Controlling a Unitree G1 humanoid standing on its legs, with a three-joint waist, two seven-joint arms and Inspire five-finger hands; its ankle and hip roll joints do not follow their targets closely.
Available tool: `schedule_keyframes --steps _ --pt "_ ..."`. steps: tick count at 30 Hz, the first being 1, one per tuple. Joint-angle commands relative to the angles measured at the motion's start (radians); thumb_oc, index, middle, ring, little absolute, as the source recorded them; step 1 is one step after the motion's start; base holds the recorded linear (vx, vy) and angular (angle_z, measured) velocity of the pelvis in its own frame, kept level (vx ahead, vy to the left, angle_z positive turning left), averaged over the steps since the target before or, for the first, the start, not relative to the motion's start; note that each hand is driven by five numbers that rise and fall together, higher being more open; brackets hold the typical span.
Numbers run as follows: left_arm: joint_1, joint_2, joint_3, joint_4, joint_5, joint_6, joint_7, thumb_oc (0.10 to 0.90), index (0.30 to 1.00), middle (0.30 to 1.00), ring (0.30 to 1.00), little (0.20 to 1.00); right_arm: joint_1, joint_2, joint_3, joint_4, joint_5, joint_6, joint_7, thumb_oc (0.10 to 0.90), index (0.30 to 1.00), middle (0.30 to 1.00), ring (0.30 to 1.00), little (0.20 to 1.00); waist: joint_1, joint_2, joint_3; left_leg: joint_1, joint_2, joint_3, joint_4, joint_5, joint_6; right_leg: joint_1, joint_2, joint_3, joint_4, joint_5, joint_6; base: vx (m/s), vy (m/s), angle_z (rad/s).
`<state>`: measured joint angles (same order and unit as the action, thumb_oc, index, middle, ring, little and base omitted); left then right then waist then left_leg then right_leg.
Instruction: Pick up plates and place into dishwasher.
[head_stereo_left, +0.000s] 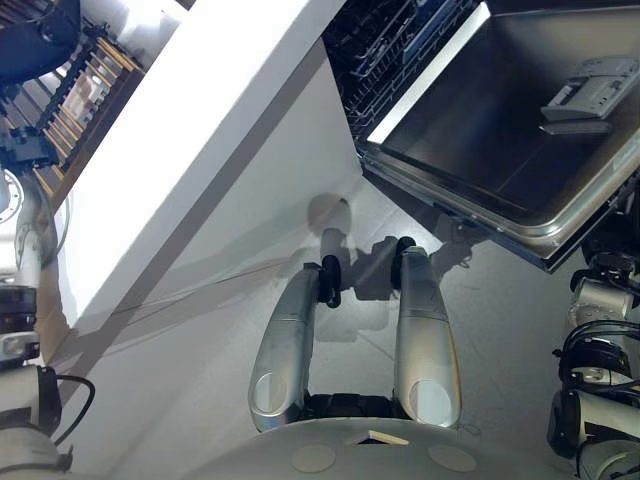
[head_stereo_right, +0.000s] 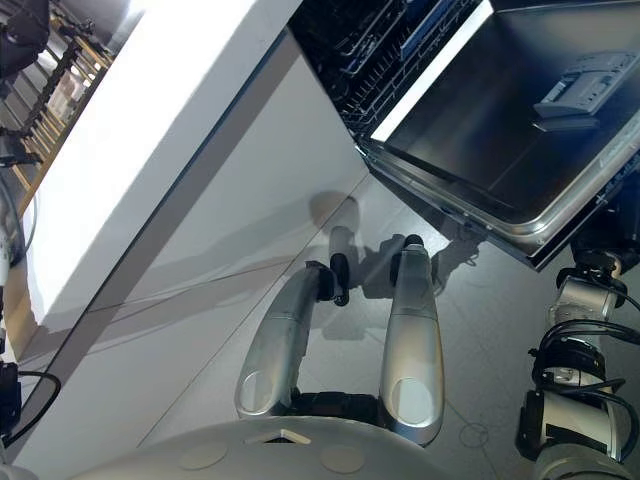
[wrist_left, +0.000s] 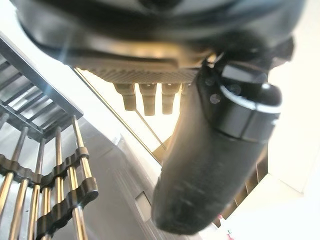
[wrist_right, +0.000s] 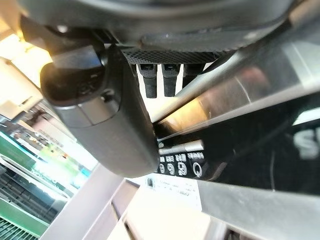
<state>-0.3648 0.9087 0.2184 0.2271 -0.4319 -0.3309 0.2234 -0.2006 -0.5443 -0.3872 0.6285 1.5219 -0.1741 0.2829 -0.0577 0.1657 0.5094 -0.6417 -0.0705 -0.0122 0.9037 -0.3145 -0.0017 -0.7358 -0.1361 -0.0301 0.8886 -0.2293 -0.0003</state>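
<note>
The dishwasher stands open at the upper right, its steel door (head_stereo_left: 500, 130) folded down and a dark wire rack (head_stereo_left: 385, 50) inside. My left hand (wrist_left: 210, 165) is open and holds nothing; past its fingers a metal bar rack (wrist_left: 45, 170) shows close by. My right hand (wrist_right: 100, 110) is open too, with nothing in it, close to the door's front edge and its row of control buttons (wrist_right: 180, 167). A metal-barred drying rack (head_stereo_left: 85, 90) sits on the counter at the far upper left; I cannot tell what it holds.
A long white counter (head_stereo_left: 200, 130) runs diagonally from the upper middle to the lower left, its white front panel below it. The lowered door juts out over the grey floor (head_stereo_left: 200, 400). A grey detergent dispenser (head_stereo_left: 590, 90) sits on the door's inner face.
</note>
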Motion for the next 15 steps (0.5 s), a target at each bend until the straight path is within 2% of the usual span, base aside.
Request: schedule_keyframes --steps 1,3,4,5,10,15 --pt "0.044 -0.169 -0.041 -0.027 -0.030 -0.081 0.022 0.800 0.900 0.900 0.900 0.900 -0.038 0.115 0.231 -0.371 -0.065 0.216 0.330 0.800 0.900 0.900 0.900 0.900 0.036 -0.073 -0.021 -0.021 -0.052 0.047 -0.035 -0.031 0.077 0.031 0.053 -0.091 0.106 -0.150 -0.050 0.01 -0.017 -0.03" --pt "0.049 -0.175 -0.046 -0.041 -0.015 -0.077 0.036 0.800 0.900 0.900 0.900 0.900 -0.056 0.140 0.297 -0.539 -0.091 0.239 0.341 0.800 0.900 0.900 0.900 0.900 0.042 -0.086 -0.021 -0.021 -0.052 0.042 -0.043 -0.024 0.076 0.038 0.055 -0.095 0.089 -0.139 -0.047 -0.04 -0.003 -0.07" --pt "0.050 -0.179 -0.049 -0.044 -0.008 -0.078 0.040 0.800 0.900 0.900 0.900 0.900 -0.070 0.151 0.324 -0.608 -0.109 0.249 0.344 0.800 0.900 0.900 0.900 0.900 0.044 -0.090 -0.016 -0.029 -0.049 0.046 -0.056 0.006 0.077 0.032 0.052 -0.105 0.073 -0.109 -0.053 0.00 0.013 -0.12" --pt "0.050 -0.181 -0.052 -0.045 -0.008 -0.078 0.042 0.800 0.900 0.900 0.900 0.900 -0.082 0.158 0.346 -0.658 -0.137 0.266 0.366 0.800 0.900 0.900 0.900 0.900 0.046 -0.094 -0.021 -0.017 -0.052 0.038 -0.057 -0.016 0.075 0.045 0.058 -0.097 0.072 -0.129 -0.044 0.00 0.019 -0.14" --pt "0.013 -0.199 -0.095 -0.017 0.006 -0.085 0.072 0.800 0.900 0.900 0.900 0.900 -0.212 0.170 0.493 -0.960 -0.216 0.306 0.297 0.800 0.900 0.900 0.900 0.900 0.053 -0.106 -0.015 0.001 -0.053 0.036 -0.124 0.040 0.066 0.074 0.069 -0.101 -0.015 -0.066 -0.041 -0.03 0.079 -0.26" --pt "-0.018 -0.208 -0.117 0.029 -0.017 -0.097 0.062 0.800 0.900 0.900 0.900 0.900 -0.294 0.158 0.568 -1.065 -0.272 0.325 0.255 0.800 0.900 0.900 0.900 0.900 0.064 -0.110 -0.026 0.063 -0.059 0.029 -0.208 0.070 0.059 0.141 0.084 -0.092 -0.117 -0.033 -0.036 0.04 0.116 0.00"
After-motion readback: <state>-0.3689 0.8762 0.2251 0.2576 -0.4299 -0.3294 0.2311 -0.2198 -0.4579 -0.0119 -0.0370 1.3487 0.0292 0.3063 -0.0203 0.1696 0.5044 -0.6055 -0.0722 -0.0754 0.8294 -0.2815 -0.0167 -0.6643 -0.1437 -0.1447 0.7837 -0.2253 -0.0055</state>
